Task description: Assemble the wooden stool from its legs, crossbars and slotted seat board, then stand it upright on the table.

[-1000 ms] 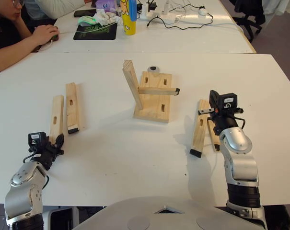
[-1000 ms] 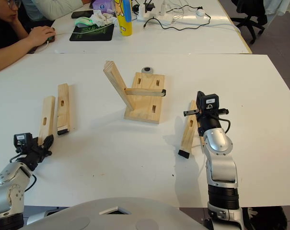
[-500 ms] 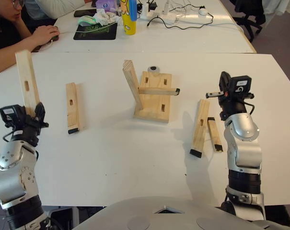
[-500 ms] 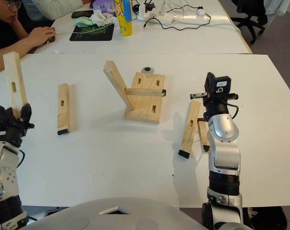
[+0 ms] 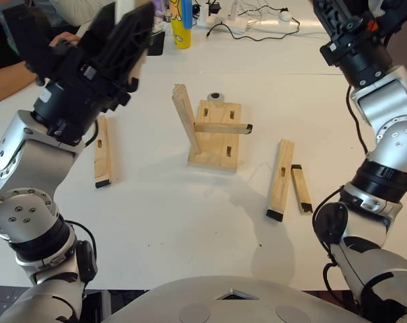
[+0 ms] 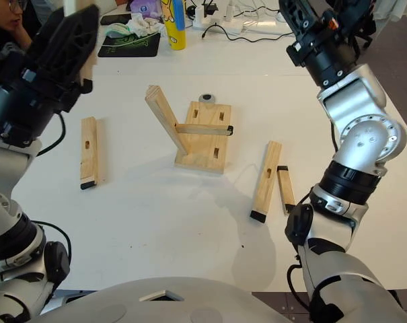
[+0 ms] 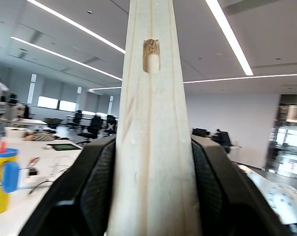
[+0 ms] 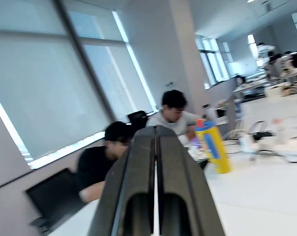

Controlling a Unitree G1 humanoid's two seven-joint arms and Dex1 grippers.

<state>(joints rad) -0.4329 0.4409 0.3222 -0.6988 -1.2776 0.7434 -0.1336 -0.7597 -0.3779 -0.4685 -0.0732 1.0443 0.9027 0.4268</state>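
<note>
No legible text, labels or numbers

Bright, even overhead light; ceiling strip lights (image 7: 231,37) show from my left wrist. White tabletop (image 5: 190,222) near glare, soft short shadow beside the loose leg (image 5: 280,178). My left end effector (image 5: 126,30) is motion-smeared in the eye views. Right wrist view: bright windows (image 8: 45,93), hazy, out-of-focus background.

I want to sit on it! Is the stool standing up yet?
Not yet. The seat board lies flat on the table, with just one leg sticking up, tilted, and a crossbar jutting from that leg.
</note>
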